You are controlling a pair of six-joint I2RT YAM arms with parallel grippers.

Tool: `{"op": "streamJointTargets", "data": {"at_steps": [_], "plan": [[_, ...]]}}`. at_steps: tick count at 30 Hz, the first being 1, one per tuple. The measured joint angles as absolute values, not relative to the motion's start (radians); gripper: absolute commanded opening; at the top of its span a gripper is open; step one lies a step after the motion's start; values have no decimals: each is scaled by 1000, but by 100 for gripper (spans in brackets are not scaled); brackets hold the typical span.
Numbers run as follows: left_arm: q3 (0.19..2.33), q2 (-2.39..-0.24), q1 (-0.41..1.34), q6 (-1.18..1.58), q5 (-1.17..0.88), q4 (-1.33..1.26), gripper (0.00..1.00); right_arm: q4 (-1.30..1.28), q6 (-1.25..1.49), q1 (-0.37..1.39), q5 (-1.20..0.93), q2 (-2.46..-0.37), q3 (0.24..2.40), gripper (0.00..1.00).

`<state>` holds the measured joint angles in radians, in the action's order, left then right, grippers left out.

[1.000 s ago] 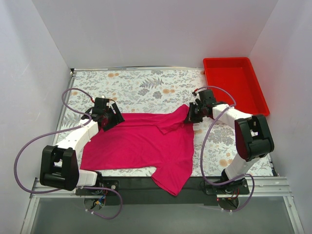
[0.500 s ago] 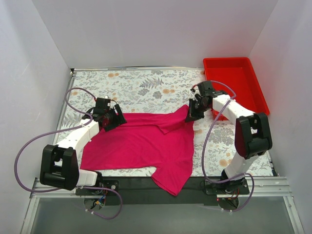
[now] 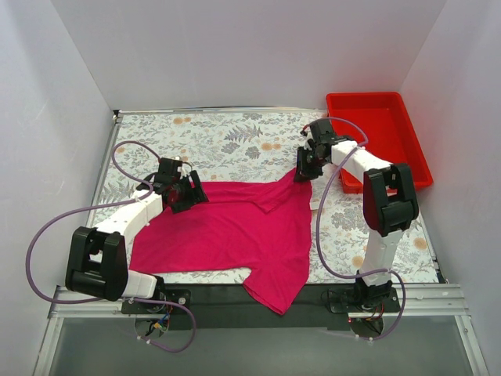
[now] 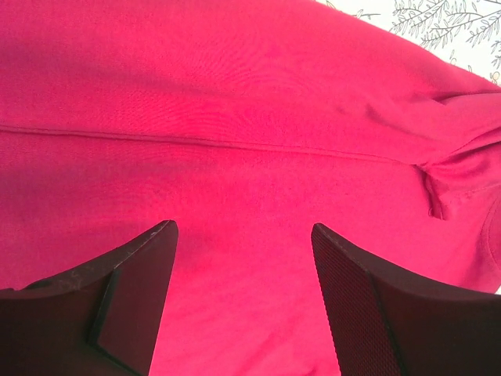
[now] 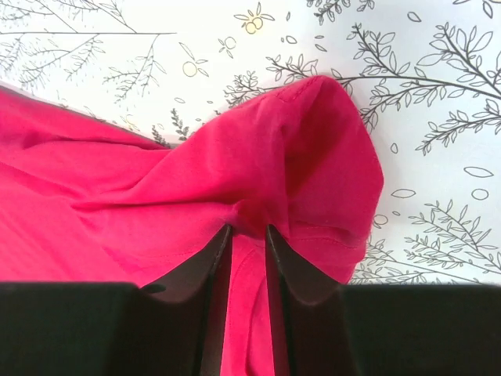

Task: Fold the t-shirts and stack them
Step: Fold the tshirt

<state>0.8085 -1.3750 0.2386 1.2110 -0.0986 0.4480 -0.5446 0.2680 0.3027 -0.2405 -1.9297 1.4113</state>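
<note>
The right gripper (image 5: pixel 246 227) has its jaws slightly apart and opening just over the plain magenta-pink short-sleeved t-shirt (image 3: pixel 235 227). It holds none of the cloth, apparently poised to spread it before folding. The left gripper (image 4: pixel 243 231) hangs with jaws well apart over the shoulder at 9 o'clock, gripping nothing, likely poised for the opposite side. The t-shirt lies mid-table on the floral-patterned table (image 3: pixel 227 137), unfolded and mostly smooth, one bottom corner drooping over the near edge at 6 o'clock. The fabric looks thin, soft and unprinted.
</note>
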Motion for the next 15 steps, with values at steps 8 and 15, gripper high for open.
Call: {"op": "streamJointTargets", "data": {"at_steps": [8,15], "plan": [[809,-1375,240,1212,-103,448,64,-447,227,302,-229,-1860,1259,28],[809,-1378,252,1212,-112,448,64,-397,187,302,-245,-1839,1205,28]]}}
